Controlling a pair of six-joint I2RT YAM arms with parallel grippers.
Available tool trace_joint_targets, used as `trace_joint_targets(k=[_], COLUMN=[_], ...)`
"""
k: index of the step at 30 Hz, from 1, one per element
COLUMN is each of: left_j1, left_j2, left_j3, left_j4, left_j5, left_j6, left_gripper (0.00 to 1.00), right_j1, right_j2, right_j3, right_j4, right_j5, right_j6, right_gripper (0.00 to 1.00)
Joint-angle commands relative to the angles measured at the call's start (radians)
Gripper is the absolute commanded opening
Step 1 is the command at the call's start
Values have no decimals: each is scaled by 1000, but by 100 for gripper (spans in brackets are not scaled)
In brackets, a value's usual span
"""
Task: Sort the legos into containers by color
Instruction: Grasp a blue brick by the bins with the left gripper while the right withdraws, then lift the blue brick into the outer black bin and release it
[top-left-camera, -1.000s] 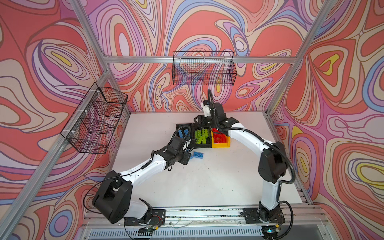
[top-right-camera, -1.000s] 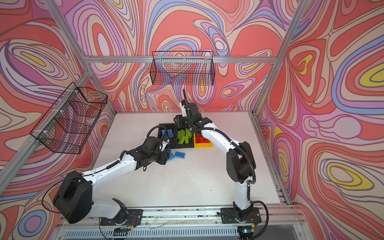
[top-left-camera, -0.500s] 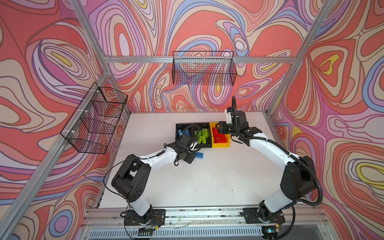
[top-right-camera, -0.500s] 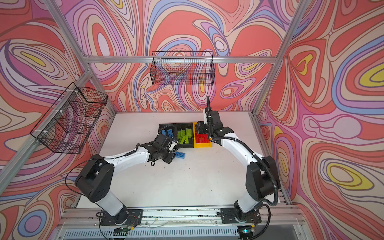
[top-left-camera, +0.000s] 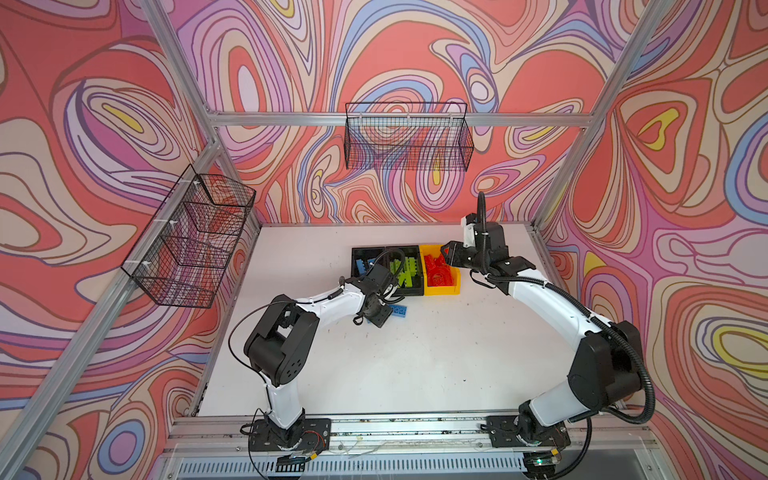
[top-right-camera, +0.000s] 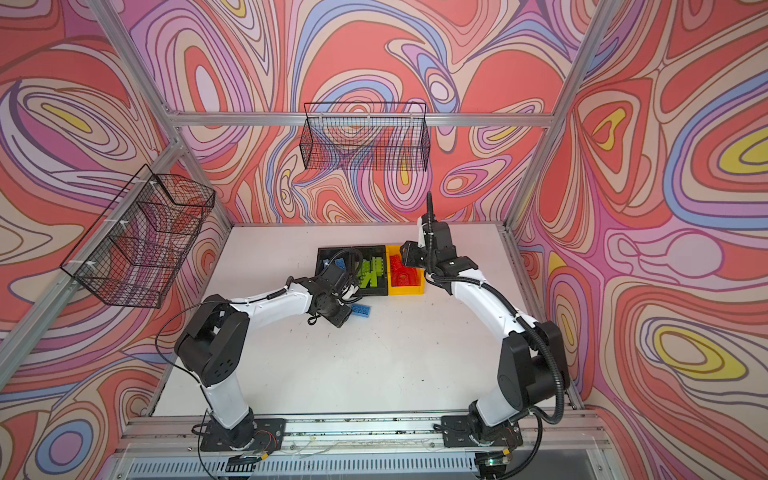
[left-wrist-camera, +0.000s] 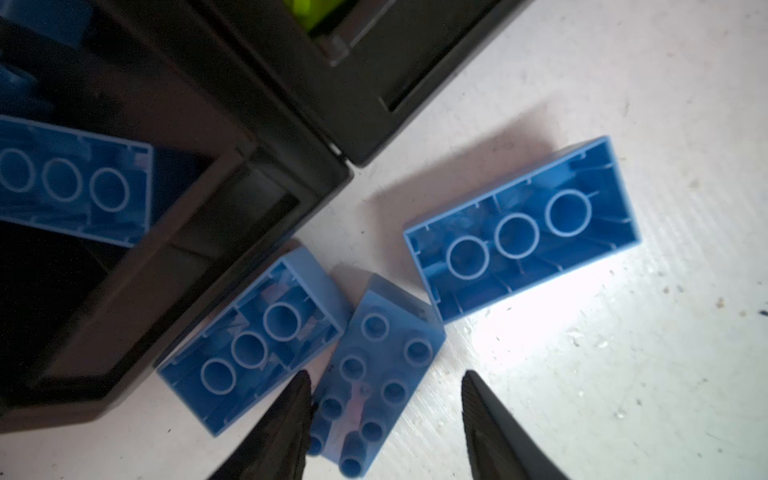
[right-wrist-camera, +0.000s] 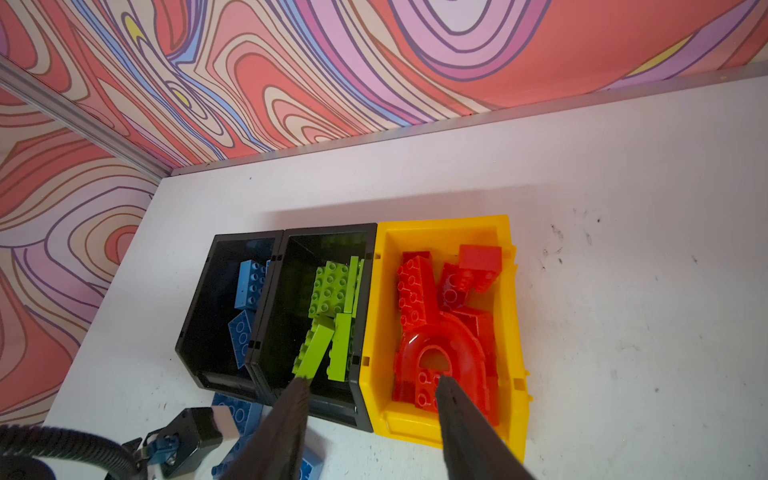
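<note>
Three blue legos lie on the table by the black container (left-wrist-camera: 232, 124) that has blue ones inside. Two of them (left-wrist-camera: 523, 232) (left-wrist-camera: 253, 345) are upside down and one (left-wrist-camera: 374, 345) is studs up. My left gripper (left-wrist-camera: 384, 376) is open and straddles the studs-up brick: one finger touches its side, the other stands apart. In both top views only one blue brick (top-left-camera: 398, 311) (top-right-camera: 360, 310) shows beside that gripper (top-left-camera: 376, 313). My right gripper (right-wrist-camera: 371, 380) (top-left-camera: 449, 255) hangs open and empty above the yellow container (right-wrist-camera: 440, 222) of red legos (right-wrist-camera: 415, 291).
The middle black container (right-wrist-camera: 328, 228) holds lime green legos (right-wrist-camera: 330, 286). The three bins stand side by side at the table's back. Wire mesh baskets hang on the back wall (top-left-camera: 407, 141) and the left wall (top-left-camera: 187, 241). The right wall stands close behind my right arm.
My right gripper has drawn back from over the green bin to the yellow bin's far right side. The left elbow has moved right and toward the back, and the left jaws have narrowed around the blue brick.
</note>
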Motion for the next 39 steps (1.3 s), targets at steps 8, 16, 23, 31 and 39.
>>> trace_joint_targets(k=[8,16,23,31,39], left_j1=[47,47,47,88,207], left_j2=[51,93,32,-105,-70], left_j3=[53,77,62,88,297], left_j4=[-100,-127,-126,-122,-112], left_j5=[39,72,57,125,99], left_j6=[61,75,70,8,-116], left_gripper=[61,52,34,29,28], right_j1=[-8,-8,-8,-7,0], right_j2=[-14,-12,-5,14,33], right_j3=[-7,0,13,-6,-68], right_j4=[11,-15,-24,-26,-8], right_j5=[-14,-6,-3,-10,-70], right_j6=[16,4,-6,-15,-13], right_gripper=[53,53,53,52,50])
